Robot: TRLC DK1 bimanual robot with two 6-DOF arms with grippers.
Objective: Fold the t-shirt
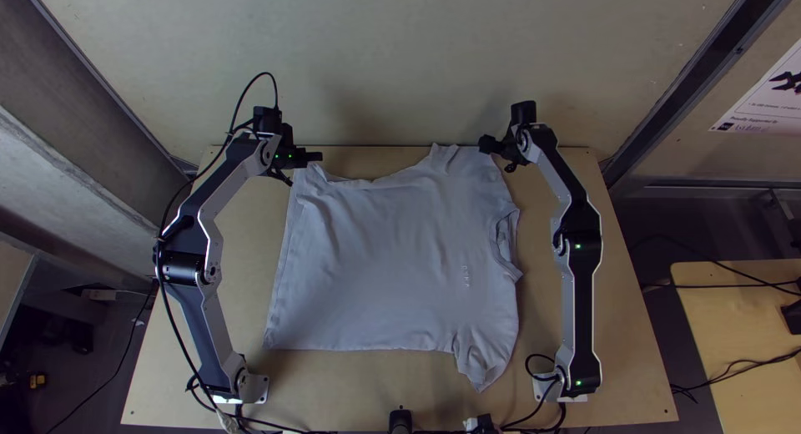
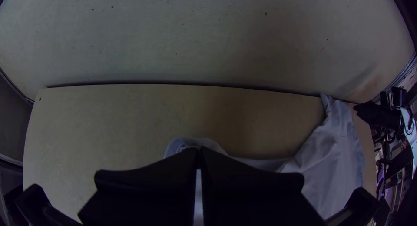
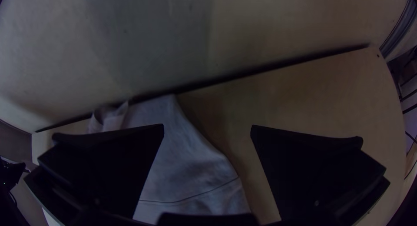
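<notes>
- Table (image 1: 634,392): seen beneath both claws; its near edge is cut off in the wrist views.
- Shirt (image 1: 375,250): spread with wrinkles, running from beside both claws towards the arms' bases; its corner by the left claw (image 1: 307,160) is partly hidden by black fingers (image 2: 160,187).
- Left claw: tips closed on that corner, holding it above the table.
- Right claw: (image 1: 498,156) spread wide at the shirt's other far corner, part of the cloth hidden behind one finger; contact is hard to make out.
</notes>
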